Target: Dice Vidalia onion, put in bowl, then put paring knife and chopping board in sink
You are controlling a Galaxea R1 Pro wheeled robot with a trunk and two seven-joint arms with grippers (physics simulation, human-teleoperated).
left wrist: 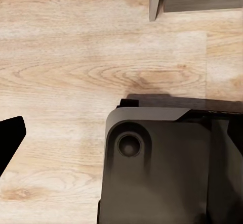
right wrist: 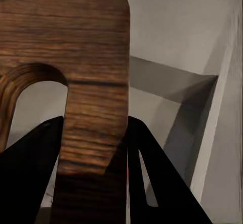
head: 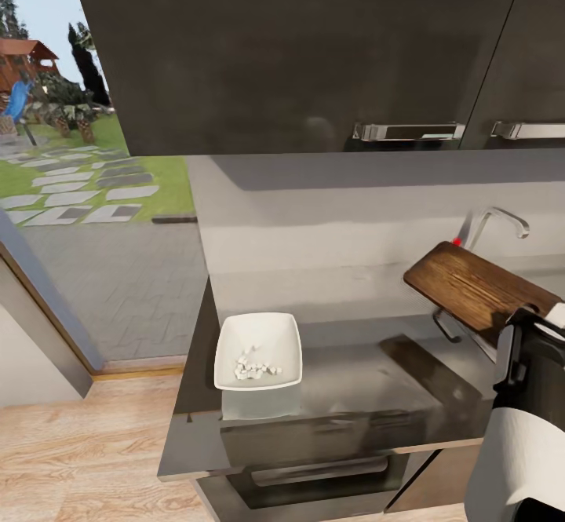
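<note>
The chopping board (head: 471,286) hangs tilted in the air at the right, above the countertop's (head: 353,388) far right end. My right gripper (head: 524,335) is shut on its handle end. In the right wrist view the board (right wrist: 76,42) with its slot hole stands between the black fingers (right wrist: 162,183), gripper (right wrist: 93,153) closed on the wood, with the grey sink (right wrist: 167,107) beyond. The white bowl (head: 227,349) sits at the countertop's left end and holds pale diced onion (head: 255,367). One dark fingertip (left wrist: 10,138) of my left gripper hangs over the floor. The paring knife is out of view.
The chrome tap (head: 496,222) with a red knob (head: 457,242) rises behind the board. Dark wall cabinets (head: 314,51) hang low over the worktop. A glass door to the garden lies left. Below my left wrist are the wooden floor (left wrist: 101,57) and my dark base (left wrist: 162,163).
</note>
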